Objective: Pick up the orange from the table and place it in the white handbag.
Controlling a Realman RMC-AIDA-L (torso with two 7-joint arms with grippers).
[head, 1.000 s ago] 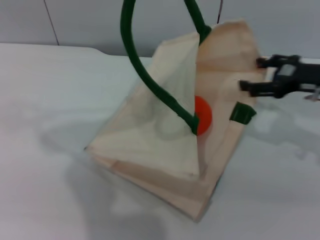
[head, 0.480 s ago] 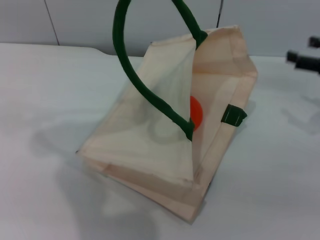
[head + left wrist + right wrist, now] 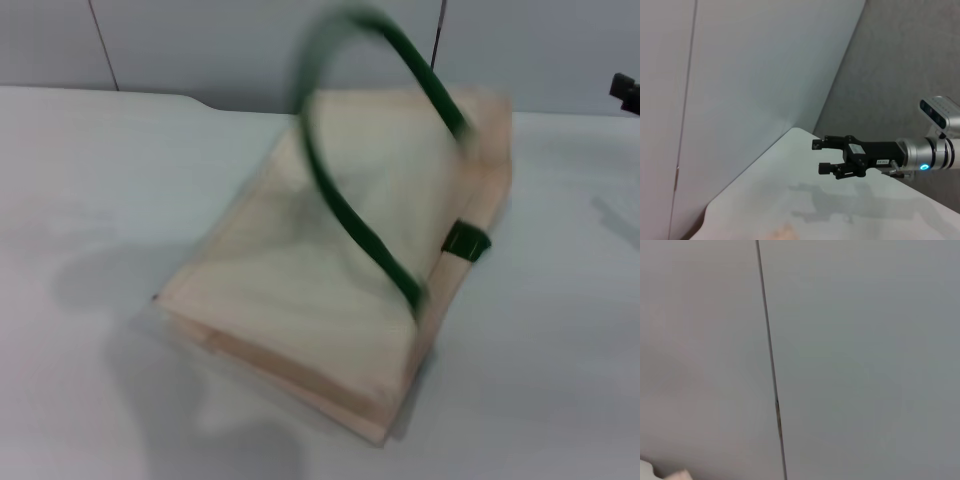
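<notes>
— Where does the white handbag (image 3: pixel 330 290) lie?
— Flat on the table (image 3: pixel 90 200), its green handle (image 3: pixel 350 215) looped above it.
— And the orange?
— Not visible.
— The right gripper (image 3: pixel 828 156)?
— Fingers apart, empty, above the table's far right edge, well away from the bag.
— The left one?
— Out of view.

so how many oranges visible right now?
0. No orange shows on the table or elsewhere. The white handbag has collapsed flat, so one may be hidden inside. The right hand hangs open and empty above the table's far right edge.
</notes>
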